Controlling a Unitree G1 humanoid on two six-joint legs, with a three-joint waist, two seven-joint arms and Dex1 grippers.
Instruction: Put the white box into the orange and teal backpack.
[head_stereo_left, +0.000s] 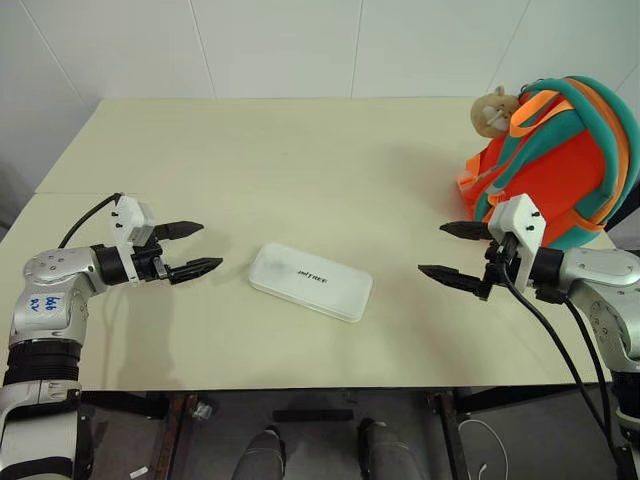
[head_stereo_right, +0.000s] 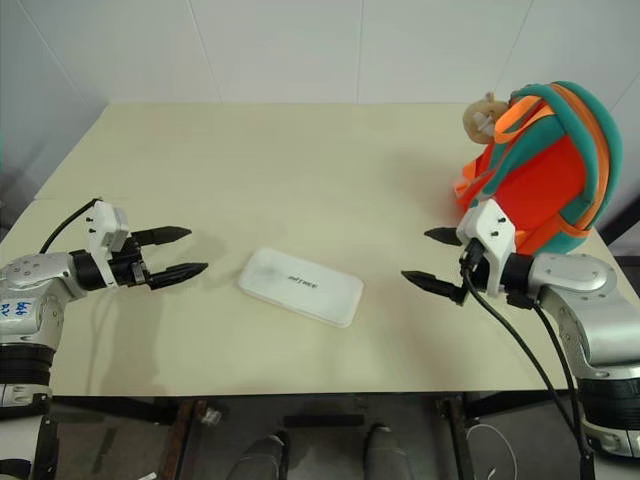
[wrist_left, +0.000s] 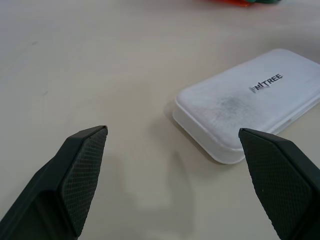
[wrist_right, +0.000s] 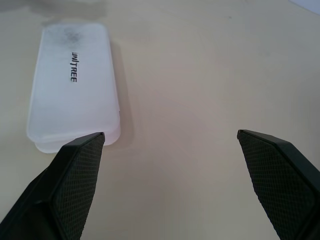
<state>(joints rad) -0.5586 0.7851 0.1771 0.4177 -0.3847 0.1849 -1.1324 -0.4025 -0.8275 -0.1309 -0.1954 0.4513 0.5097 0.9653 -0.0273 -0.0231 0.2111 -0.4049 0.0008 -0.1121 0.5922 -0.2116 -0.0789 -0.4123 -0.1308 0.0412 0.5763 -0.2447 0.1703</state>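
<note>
The white box (head_stereo_left: 311, 281) lies flat on the beige table (head_stereo_left: 300, 150), near the front edge, between my two grippers; dark lettering shows on its lid. In the wrist views the white box (wrist_left: 250, 102) (wrist_right: 72, 90) lies ahead of each gripper, untouched. My left gripper (head_stereo_left: 200, 248) hovers open to the box's left, fingers pointing at it. On the box's right my right gripper (head_stereo_left: 447, 251) is open too, with nothing between its fingers. The orange and teal backpack (head_stereo_left: 555, 160) stands at the table's far right, just behind the right gripper, a beige plush charm (head_stereo_left: 493, 110) on its top.
A white wall (head_stereo_left: 300, 40) runs behind the table. A seam (head_stereo_left: 200, 192) crosses the tabletop on the left. Black cables (head_stereo_left: 560, 350) hang from the right wrist past the table's front edge.
</note>
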